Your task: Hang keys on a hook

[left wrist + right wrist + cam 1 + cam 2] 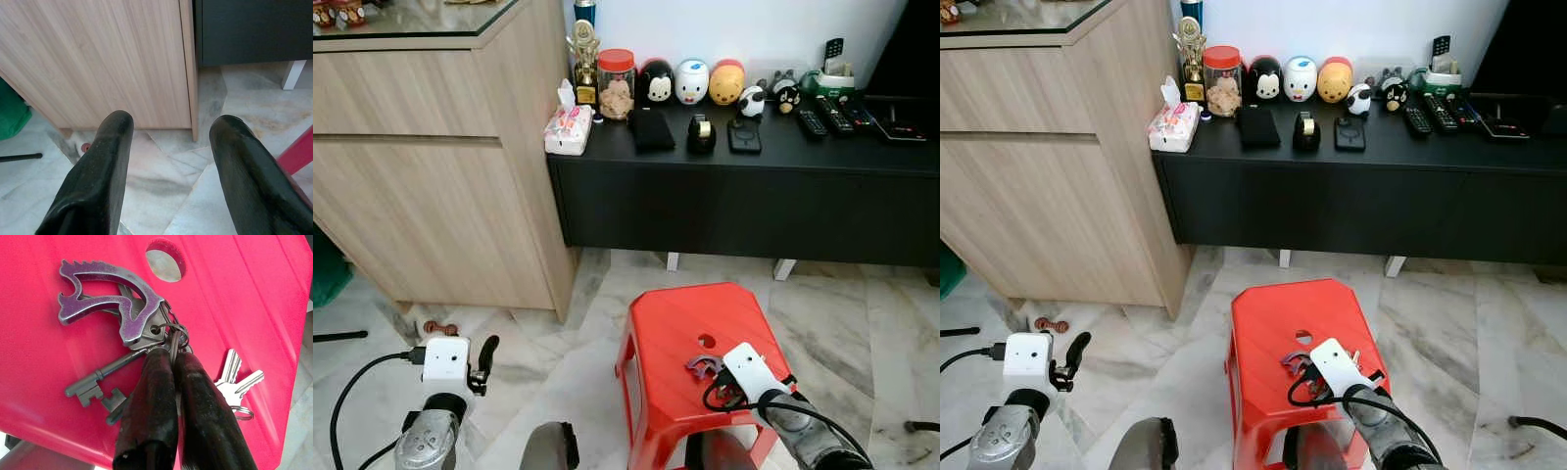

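Your right gripper (168, 357) has its jaws clenched on the bunch of keys (146, 342), which lies on the red stool (675, 323) beside its round hole (165, 259). A purple key fob (105, 296) rests flat on the seat. Your left gripper (171, 142) hangs over the marble floor (862, 323), jaws released.

No legible txt, labels, brands or nos. anywhere.

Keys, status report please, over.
Right gripper shut on the keys, on the red stool. Left gripper open, idle over the floor. No hook seen.
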Controlling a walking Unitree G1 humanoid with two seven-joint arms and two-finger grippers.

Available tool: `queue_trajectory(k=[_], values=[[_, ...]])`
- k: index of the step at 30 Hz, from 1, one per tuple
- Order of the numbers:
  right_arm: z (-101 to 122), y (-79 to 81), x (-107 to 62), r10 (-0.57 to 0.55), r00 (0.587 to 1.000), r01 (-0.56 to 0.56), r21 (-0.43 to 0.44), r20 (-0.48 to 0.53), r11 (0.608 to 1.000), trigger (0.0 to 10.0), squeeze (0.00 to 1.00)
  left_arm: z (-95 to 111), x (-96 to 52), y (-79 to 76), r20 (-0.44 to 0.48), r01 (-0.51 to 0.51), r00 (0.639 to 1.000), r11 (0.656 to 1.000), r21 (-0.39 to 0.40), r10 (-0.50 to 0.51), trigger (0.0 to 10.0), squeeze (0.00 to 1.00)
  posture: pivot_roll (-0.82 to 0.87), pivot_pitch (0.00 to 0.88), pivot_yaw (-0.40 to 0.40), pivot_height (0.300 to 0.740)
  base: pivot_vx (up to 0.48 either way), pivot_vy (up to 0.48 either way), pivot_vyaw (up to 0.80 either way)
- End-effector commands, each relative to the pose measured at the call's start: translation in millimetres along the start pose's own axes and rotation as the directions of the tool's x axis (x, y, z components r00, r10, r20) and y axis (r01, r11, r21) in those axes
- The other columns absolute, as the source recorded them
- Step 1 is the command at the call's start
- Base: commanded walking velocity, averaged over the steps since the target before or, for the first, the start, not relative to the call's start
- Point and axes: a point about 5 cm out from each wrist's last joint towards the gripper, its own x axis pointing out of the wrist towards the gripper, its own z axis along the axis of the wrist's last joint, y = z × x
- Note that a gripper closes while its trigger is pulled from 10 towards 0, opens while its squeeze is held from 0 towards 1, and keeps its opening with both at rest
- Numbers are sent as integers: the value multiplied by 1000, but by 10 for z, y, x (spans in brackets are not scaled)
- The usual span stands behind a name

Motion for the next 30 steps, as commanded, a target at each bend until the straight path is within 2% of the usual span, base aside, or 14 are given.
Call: queue_trajectory(k=[1, 5, 7, 9, 11, 16, 18, 19, 20, 23, 25, 26, 27, 30], values=[[-118, 35, -22, 6, 999, -5, 18, -44, 1000, 0, 0, -6, -21, 17, -7, 8, 1000, 1000, 10, -8, 10000, 0, 49, 73, -7, 613, 0, 0, 0], [-53, -19, -14, -46, 999, 47, 19, -10, 999, 0, 0, -8, -20, 13, -9, 8, 1000, 1000, 10, -8, 10000, 0, 53, 67, -9, 613, 0, 0, 0], [49, -100, -11, -103, 993, 101, 33, 49, 994, 0, 0, -13, -8, 12, -13, 5, 1000, 1000, 9, -5, 10000, 0, 48, 60, -11, 613, 0, 0, 0], [264, -225, -26, -191, 964, 180, 76, 184, 981, 0, 0, -11, 18, 9, -16, 2, 1000, 1000, 8, -2, 10000, 0, 45, 48, -12, 613, 0, 0, 0], [361, -272, -39, -221, 945, 202, 102, 242, 974, 0, 0, -12, 36, 7, -18, 1, 1000, 1000, 7, -1, 10000, 0, 41, 40, -14, 613, 0, 0, 0], [723, -363, -116, -270, 861, 201, 200, 432, 959, 0, 0, -31, 97, 89, -28, -23, 999, 1000, 15, 23, 10000, 0, 32, 6, -17, 613, 0, 0, 0], [914, -379, -175, -288, 805, 198, 224, 518, 954, 0, 0, -48, 124, 105, -37, -28, 999, 999, 18, 29, 10000, 0, 39, 0, -19, 613, 0, 0, 0], [914, -379, -175, -288, 805, 198, 224, 518, 954, 0, 0, -48, 124, 105, -37, -28, 999, 999, 18, 29, 10000, 0, 39, 0, -19, 613, 0, 0, 0], [1037, -373, -205, -295, 773, 202, 223, 562, 954, 0, 0, -86, 143, 111, -53, -34, 998, 999, 20, 35, 10000, 0, 38, 0, -22, 613, 0, 0, 0], [1150, -385, -243, -314, 739, 215, 233, 597, 948, 0, 0, -148, 146, 113, -82, -34, 996, 999, 29, 36, 10000, 0, 33, 0, -22, 613, 0, 0, 0], [1252, -395, -291, -342, 699, 209, 278, 627, 937, 0, 0, -234, 134, 127, -119, -47, 992, 999, 25, 50, 10000, 0, 34, 0, -23, 613, 0, 0, 0], [1315, -397, -329, -370, 672, 195, 329, 642, 924, 1098, 0, -312, 112, 131, -153, -55, 987, 998, 18, 57, 10000, 0, 33, 0, -24, 613, 0, 0, 0], [1397, -397, -393, -412, 635, 169, 403, 653, 899, 10000, 0, -445, 64, 124, -210, -61, 976, 998, 12, 62, 10000, 0, 25, 0, -23, 613, 0, 0, 0], [1446, -385, -434, -439, 620, 142, 458, 650, 878, 10000, 0, -576, 4, 98, -267, -61, 962, 998, 5, 60, 10000, 0, 17, 0, -23, 613, 0, 0, 0]])
